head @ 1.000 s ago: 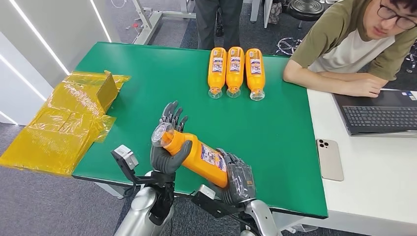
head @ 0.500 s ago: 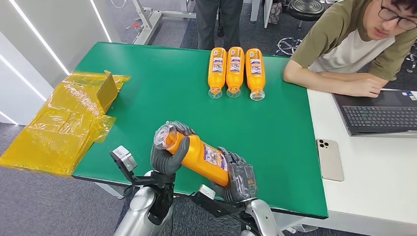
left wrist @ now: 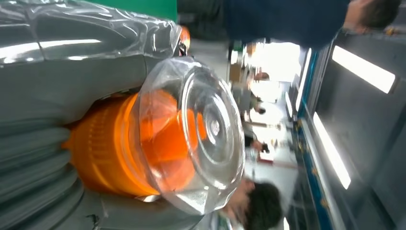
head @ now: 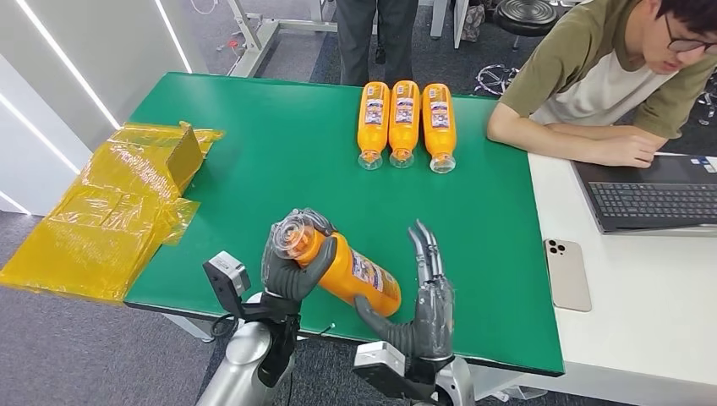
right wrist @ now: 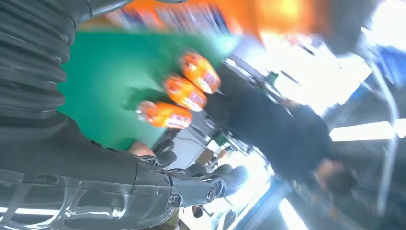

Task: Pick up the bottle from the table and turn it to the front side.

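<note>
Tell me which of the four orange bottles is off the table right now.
The bottle nearest the robot: the left hand grips its capped end. The three bottles at the far edge lie flat in a row.

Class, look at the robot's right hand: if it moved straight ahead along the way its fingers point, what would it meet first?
Probably nothing close by: the open right hand points across bare green table. The row of three orange plastic bottles lies farther on, roughly in line, though depth is unclear.
</note>
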Tool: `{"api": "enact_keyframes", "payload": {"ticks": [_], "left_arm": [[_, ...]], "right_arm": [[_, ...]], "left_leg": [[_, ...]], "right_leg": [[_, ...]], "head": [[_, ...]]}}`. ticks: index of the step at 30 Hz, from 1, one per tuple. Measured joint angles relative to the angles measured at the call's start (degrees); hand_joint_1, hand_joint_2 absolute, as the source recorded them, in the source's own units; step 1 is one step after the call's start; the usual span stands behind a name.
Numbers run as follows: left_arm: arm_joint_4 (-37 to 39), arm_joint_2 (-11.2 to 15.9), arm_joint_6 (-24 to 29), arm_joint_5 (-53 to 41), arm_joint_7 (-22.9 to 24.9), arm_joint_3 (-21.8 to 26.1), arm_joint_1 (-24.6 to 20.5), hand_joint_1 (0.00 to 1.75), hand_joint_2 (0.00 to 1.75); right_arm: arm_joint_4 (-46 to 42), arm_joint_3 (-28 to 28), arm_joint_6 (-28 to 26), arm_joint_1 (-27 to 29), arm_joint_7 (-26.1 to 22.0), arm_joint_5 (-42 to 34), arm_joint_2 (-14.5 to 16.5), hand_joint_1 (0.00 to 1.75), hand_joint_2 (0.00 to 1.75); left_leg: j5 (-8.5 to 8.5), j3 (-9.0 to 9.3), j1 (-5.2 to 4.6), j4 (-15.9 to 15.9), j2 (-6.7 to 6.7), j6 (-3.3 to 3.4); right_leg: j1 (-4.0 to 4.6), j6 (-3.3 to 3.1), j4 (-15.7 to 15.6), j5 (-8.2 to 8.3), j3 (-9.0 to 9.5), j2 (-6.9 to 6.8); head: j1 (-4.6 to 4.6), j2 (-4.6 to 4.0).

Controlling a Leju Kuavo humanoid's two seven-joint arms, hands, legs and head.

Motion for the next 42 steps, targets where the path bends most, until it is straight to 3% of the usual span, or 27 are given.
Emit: {"api": "enact_keyframes", "payload": {"ticks": [7,11,13,19,26,30,34,42], "left_arm": [[-6.93,1.23,16.51,-18.58,2.68,0.87,0.19,1.75,1.75],[-9.29,4.93,25.62,-28.99,4.08,2.54,-1.98,1.75,1.75],[-9.35,7.55,27.66,-34.74,6.22,3.01,-4.25,1.75,1.75],[-1.42,16.70,23.70,-42.28,10.73,3.15,-15.34,1.75,1.75],[18.69,23.94,23.08,-49.20,10.16,0.95,-26.77,1.75,1.75],[28.68,25.60,22.81,-53.08,9.38,-1.70,-30.36,1.75,1.75],[36.35,26.36,22.81,-57.33,11.94,-4.85,-32.55,1.75,1.75],[44.19,28.44,22.55,-66.54,17.16,-9.95,-33.65,1.75,1.75]], "right_arm": [[-6.44,-2.75,0.00,3.24,-6.88,-6.47,1.35,0.00,1.75],[-8.68,-2.80,0.00,3.89,-7.87,-11.78,1.35,0.00,1.75],[-9.66,-2.80,0.00,4.07,-8.01,-13.56,1.35,0.00,1.75],[-11.02,-2.80,0.02,4.33,-8.14,-16.10,1.35,0.00,1.75],[-11.06,-2.78,0.02,4.33,-8.13,-17.89,1.35,0.00,1.75],[-11.16,-2.78,0.02,4.33,-8.16,-17.75,1.35,0.00,1.75],[-11.44,-2.78,0.03,4.34,-8.13,-17.83,1.35,0.00,1.75],[-11.50,-2.72,0.04,4.17,-8.15,-19.05,1.36,0.00,1.75]], "left_leg": [[0.00,-0.03,0.00,-0.01,-0.01,0.00],[0.02,-0.01,0.02,-0.02,-0.01,-0.03],[0.04,0.00,0.05,-0.02,-0.03,-0.06],[0.14,0.06,0.05,-0.03,0.01,-0.15],[0.19,0.09,0.05,-0.02,0.11,-0.22],[0.18,0.07,0.05,-0.02,0.14,-0.22],[0.16,0.04,0.04,-0.03,0.17,-0.24],[0.16,0.03,0.06,-0.04,0.15,-0.24]], "right_leg": [[0.00,0.00,0.00,0.00,0.00,-0.01],[0.01,-0.01,0.02,-0.01,-0.01,-0.03],[0.03,-0.02,0.05,0.00,-0.01,-0.07],[0.04,-0.13,0.13,0.08,-0.01,0.00],[0.04,-0.20,0.14,0.13,-0.03,0.14],[0.03,-0.20,0.14,0.13,-0.05,0.18],[0.03,-0.20,0.13,0.13,-0.07,0.19],[0.04,-0.20,0.14,0.12,-0.08,0.18]], "head": [[0.04,0.00],[0.04,0.00],[0.05,0.00],[0.06,0.00],[0.05,0.00],[0.06,0.00],[0.06,0.00],[0.06,0.00]]}}
